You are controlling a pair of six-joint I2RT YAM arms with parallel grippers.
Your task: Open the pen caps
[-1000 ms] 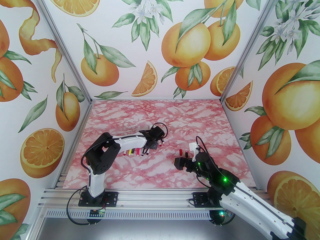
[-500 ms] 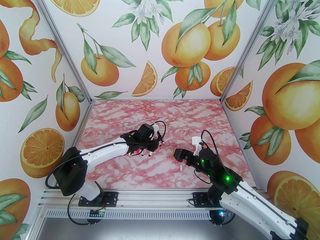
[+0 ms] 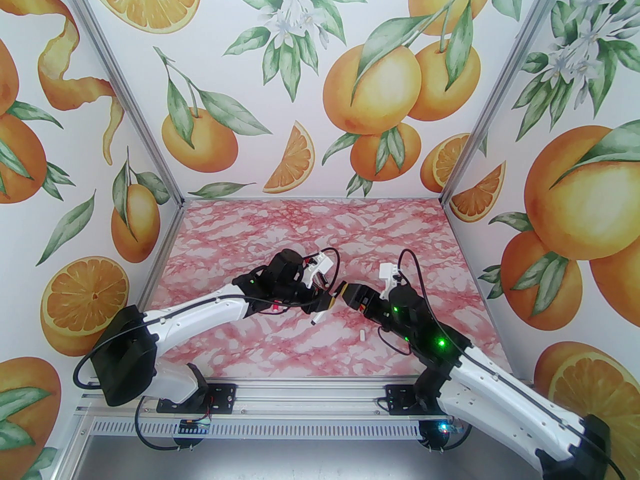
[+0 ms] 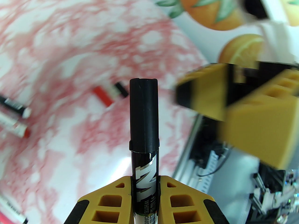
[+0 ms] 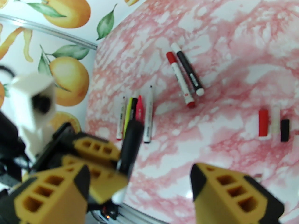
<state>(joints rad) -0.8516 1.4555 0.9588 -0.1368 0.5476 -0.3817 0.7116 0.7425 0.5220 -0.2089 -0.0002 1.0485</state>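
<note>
1. Left wrist: your left gripper (image 4: 144, 195) is clenched on a marker (image 4: 144, 169), low on the barrel. The black cap (image 4: 143, 115) sits on the marker's far end. The barrel's tail is cut off by the bottom edge.
2. Same view: your right gripper (image 4: 205, 108) is a yellow blur just right of that cap. You cannot tell from here whether it touches.
3. Right wrist: the right gripper (image 5: 140, 176) has its jaws spread wide. The capped end of the marker stands between them, nearer the finger on the left gripper's side. There is no readable contact, and the fingers are soft with blur.
4. Three loose caps lie in a short row on the pink marbled table (image 5: 210, 20): loose red cap (image 5: 263, 122), loose white cap (image 5: 276, 119) and loose black cap (image 5: 285, 130).
5. A row of slim pens (image 5: 134, 115) lies side by side beyond the held marker, which hides their near ends. Farther off lie two thicker markers (image 5: 184, 76), touching or nearly so. Which end carries a cap is hard to read.
6. Top external: both grippers meet at mid-table, and the grip is too small to judge. Your left forearm (image 3: 215, 308) covers the pen row. A lone white cap (image 3: 362, 335) lies apart, beside the right arm.
</note>
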